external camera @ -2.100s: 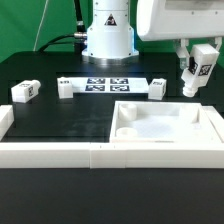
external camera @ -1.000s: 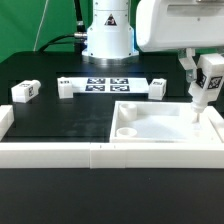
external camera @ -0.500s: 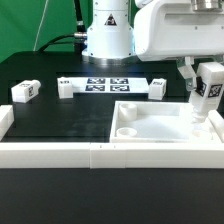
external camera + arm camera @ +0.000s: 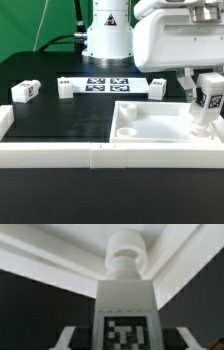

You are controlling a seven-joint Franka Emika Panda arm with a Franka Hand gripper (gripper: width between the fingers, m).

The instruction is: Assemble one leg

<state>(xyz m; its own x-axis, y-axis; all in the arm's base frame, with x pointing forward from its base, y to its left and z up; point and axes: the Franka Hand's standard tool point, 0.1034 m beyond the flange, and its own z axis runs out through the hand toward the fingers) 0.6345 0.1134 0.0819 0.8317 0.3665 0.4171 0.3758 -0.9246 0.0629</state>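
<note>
Leg (image 4: 207,105), clamped in the jaws, upright at a corner of the panel (image 4: 160,128); jamming is risked by an offset descent.

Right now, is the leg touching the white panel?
Cannot tell. In the exterior view the leg has its lower tip overlapping the panel, with no plain gap or contact. The wrist view looks along the leg, white on white.

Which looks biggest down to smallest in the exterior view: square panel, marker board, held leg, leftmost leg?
1. Square panel
2. Held leg, marker board: too close to rank
3. Leftmost leg, but it sits farther back
</note>
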